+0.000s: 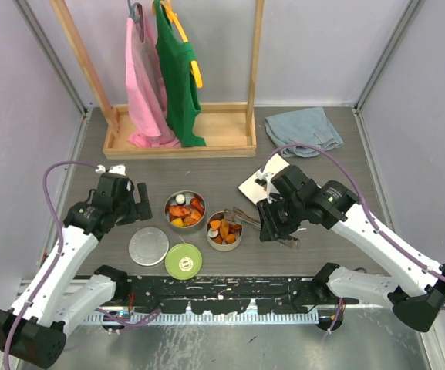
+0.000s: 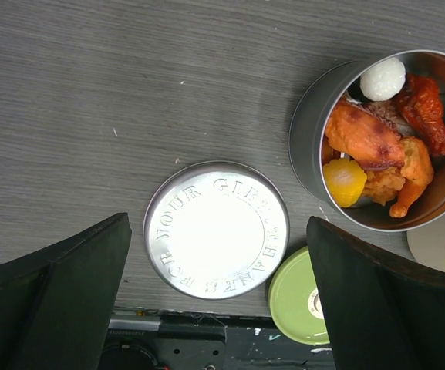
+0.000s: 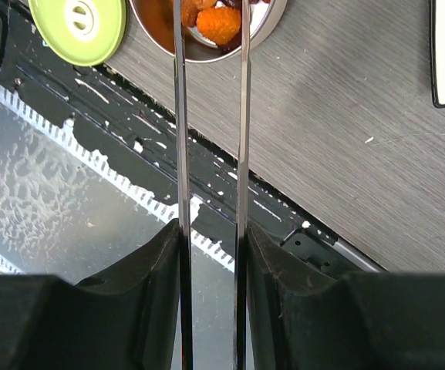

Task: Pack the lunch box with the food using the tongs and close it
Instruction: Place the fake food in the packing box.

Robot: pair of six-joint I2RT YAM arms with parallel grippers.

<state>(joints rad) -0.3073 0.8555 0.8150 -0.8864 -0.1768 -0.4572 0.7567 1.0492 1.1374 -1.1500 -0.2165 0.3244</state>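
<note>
The lunch box is two open steel tins, one (image 1: 185, 210) left of the other (image 1: 224, 230), both holding orange, red and brown food (image 2: 376, 150). A flat steel lid (image 2: 216, 229) and a lime-green lid (image 2: 299, 297) lie on the table just in front of the tins. My left gripper (image 2: 216, 223) hovers open above the steel lid, nothing between its fingers (image 2: 60, 301). My right gripper (image 3: 210, 231) is shut on the tongs (image 3: 180, 116). Their two arms run forward, and their tips reach over the right tin (image 3: 264, 19) and its food (image 3: 218, 23).
A white square plate (image 1: 253, 183) lies behind the right gripper (image 1: 272, 220), partly hidden by it. A wooden rack (image 1: 180, 142) with pink and green garments stands at the back, a grey-blue cloth (image 1: 305, 129) to its right. The black rail (image 3: 207, 185) runs along the table's near edge.
</note>
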